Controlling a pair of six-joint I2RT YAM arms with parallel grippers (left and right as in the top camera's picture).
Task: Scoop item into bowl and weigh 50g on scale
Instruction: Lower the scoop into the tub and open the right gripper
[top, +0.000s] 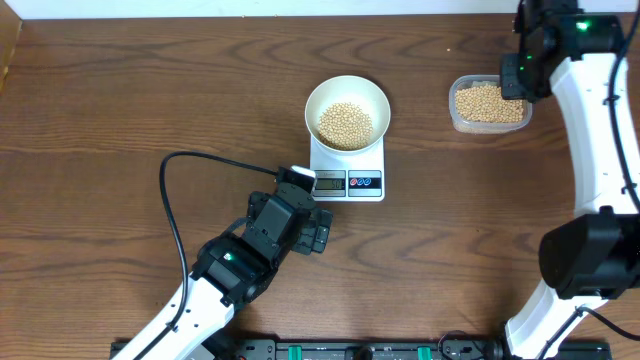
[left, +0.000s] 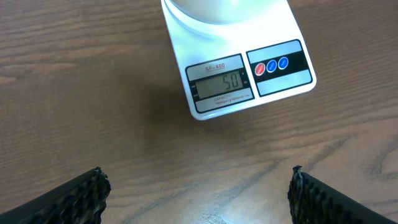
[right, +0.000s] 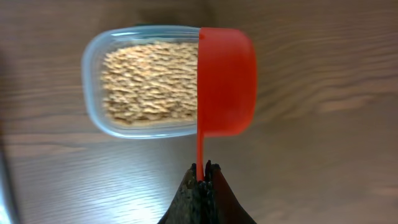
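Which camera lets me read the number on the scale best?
Left wrist: the scale is close and its display reads 50. Overhead shows the display tiny and unreadable; right wrist misses the scale.

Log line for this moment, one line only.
scale reads 50 | bowl with beans on scale | left gripper open, facing scale display | right gripper shut on red scoop at tub
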